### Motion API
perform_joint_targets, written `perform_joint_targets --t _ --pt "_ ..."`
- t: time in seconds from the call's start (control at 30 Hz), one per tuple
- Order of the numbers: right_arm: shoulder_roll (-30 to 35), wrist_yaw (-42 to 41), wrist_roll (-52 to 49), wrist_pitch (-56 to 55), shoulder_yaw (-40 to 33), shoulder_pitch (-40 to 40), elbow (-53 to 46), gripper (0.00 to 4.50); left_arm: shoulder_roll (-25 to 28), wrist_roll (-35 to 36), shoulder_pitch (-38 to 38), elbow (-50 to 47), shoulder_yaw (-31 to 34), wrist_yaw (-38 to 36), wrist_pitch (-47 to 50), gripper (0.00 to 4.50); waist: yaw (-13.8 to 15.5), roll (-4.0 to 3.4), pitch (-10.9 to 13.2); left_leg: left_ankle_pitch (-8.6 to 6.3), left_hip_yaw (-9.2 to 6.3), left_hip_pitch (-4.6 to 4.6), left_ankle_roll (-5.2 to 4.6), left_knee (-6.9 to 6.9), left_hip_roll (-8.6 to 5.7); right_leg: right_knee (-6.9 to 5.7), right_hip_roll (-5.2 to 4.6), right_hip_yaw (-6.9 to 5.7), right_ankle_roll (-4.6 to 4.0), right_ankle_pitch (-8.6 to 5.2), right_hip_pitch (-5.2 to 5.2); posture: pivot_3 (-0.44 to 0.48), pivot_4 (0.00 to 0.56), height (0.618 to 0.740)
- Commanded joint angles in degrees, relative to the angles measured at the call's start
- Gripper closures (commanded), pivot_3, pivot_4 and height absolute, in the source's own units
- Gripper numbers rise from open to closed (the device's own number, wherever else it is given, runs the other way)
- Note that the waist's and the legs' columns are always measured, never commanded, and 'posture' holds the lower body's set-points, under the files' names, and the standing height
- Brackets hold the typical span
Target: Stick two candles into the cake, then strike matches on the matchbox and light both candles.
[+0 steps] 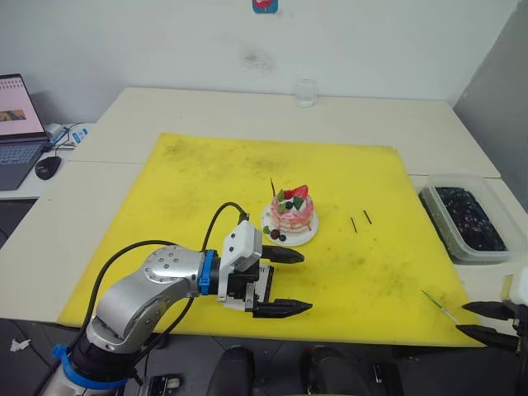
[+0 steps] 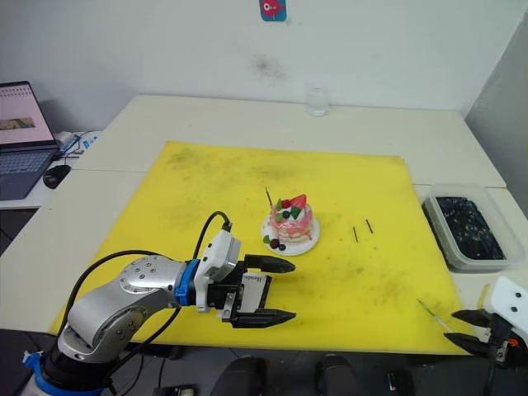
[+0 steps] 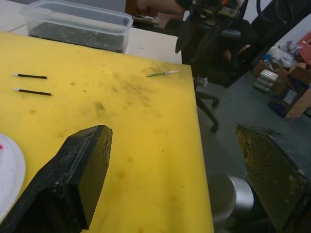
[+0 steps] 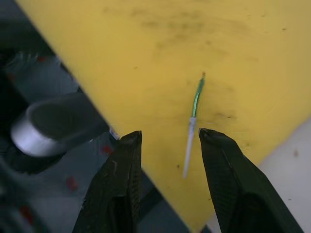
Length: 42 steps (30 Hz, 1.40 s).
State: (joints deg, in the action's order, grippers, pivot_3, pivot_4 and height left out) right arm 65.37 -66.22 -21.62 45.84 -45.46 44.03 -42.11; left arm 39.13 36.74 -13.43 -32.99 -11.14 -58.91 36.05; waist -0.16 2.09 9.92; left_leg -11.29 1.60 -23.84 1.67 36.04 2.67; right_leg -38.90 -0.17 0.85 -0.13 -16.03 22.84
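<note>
The left gripper (image 1: 280,281) hangs over the near edge of the yellow mat (image 1: 206,173), its two black fingers spread wide and holding nothing. Behind them, against its palm, a white box with dark lettering (image 2: 252,283) shows; whether it is gripped I cannot tell.

At the near right corner of the mat the right gripper (image 1: 487,321) sits low, fingers parted and empty. Just ahead of its tips, in the right wrist view, lies a thin stick (image 4: 193,124), green at the far end and pale at the near end, flat on the mat close to the edge.

Farther in, near the mat's middle, the cake (image 1: 293,209) stands on its white plate (image 1: 307,237), strawberry and dark berries on top. One dark candle (image 1: 272,187) stands upright at its far-left side. To the right of the cake, apart from it, two short dark sticks (image 1: 360,220) lie side by side on the mat, not touching.

Beyond the mat's right edge sits a clear tub (image 1: 462,221) with dark contents. At the table's far edge stands a glass (image 1: 305,92); a laptop (image 1: 18,128) and a mouse (image 1: 48,167) are far left.
</note>
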Motion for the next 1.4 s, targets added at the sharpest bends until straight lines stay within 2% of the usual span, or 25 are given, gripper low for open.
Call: perform_joint_targets --t 0.03,0.17,0.3,0.37,0.63,0.93,1.3,1.4 --pt "6.0 1.0 -1.3 13.5 -0.1 -4.5 -3.5 2.59 0.7 -1.9 0.1 -3.8 -2.3 -2.3 -3.5 0.0 0.0 0.06 0.0 0.0 -0.03 0.01 0.0 0.02 0.0 0.02 0.0 -0.02 0.0 0.0 -0.05 0.0 0.15 0.74" --pt "9.4 6.1 -3.5 21.9 6.7 -14.9 -2.6 2.59 -0.4 -2.0 -0.8 -6.3 -4.1 -1.9 -4.4 0.0 0.0 0.17 0.1 0.0 -0.03 0.05 0.0 0.05 -0.05 0.08 -0.03 0.01 0.01 0.0 -0.13 0.0 0.15 0.74" --pt "10.8 9.4 -5.3 25.6 15.0 -23.0 -1.7 2.59 -1.4 -1.0 -0.8 -8.1 -4.7 -1.2 -4.5 0.0 0.1 0.17 0.1 0.0 -0.05 0.0 0.0 0.01 -0.06 0.19 0.0 -0.04 0.0 0.0 -0.17 0.0 0.15 0.74" --pt "10.7 10.5 -5.8 27.0 17.9 -25.2 -1.3 2.59 -1.8 -1.3 -0.7 -8.9 -5.1 -0.5 -4.5 0.0 0.1 0.17 0.1 -0.01 -0.05 -0.02 -0.01 -0.01 -0.06 0.21 0.01 -0.04 0.27 0.12 -0.16 0.0 0.15 0.74" --pt "7.9 15.1 -7.1 30.6 26.1 -31.0 1.0 2.59 -2.9 -2.4 -1.0 -9.3 -6.6 1.4 -5.0 0.0 0.1 0.16 0.1 -0.02 -0.06 -0.02 -0.01 0.01 -0.05 0.19 0.06 -0.04 0.4 0.15 -0.16 0.0 0.15 0.74" --pt "6.9 18.5 -7.0 30.3 29.9 -32.4 1.2 2.59 -3.4 -3.2 -0.4 -8.9 -7.2 1.8 -5.6 0.0 0.1 0.15 0.1 -0.02 -0.06 -0.01 -0.01 0.02 -0.05 0.18 0.1 -0.03 0.41 0.15 -0.16 0.0 0.15 0.74" --pt "7.0 19.6 -6.4 29.1 31.1 -31.8 2.4 2.59 -3.7 -3.7 -0.8 -8.1 -7.7 1.8 -5.7 0.0 0.1 0.15 0.1 -0.02 -0.06 0.0 -0.01 0.03 -0.05 0.18 0.11 -0.02 0.41 0.15 -0.17 0.0 0.15 0.74" --pt "7.0 19.8 -6.2 28.7 31.4 -31.7 2.5 3.17 -3.9 -3.9 -0.9 -7.9 -7.7 1.8 -5.8 0.0 0.1 0.15 0.1 -0.02 -0.05 -0.01 -0.01 0.03 -0.05 0.18 0.11 -0.03 0.41 0.15 -0.17 0.0 0.15 0.74"
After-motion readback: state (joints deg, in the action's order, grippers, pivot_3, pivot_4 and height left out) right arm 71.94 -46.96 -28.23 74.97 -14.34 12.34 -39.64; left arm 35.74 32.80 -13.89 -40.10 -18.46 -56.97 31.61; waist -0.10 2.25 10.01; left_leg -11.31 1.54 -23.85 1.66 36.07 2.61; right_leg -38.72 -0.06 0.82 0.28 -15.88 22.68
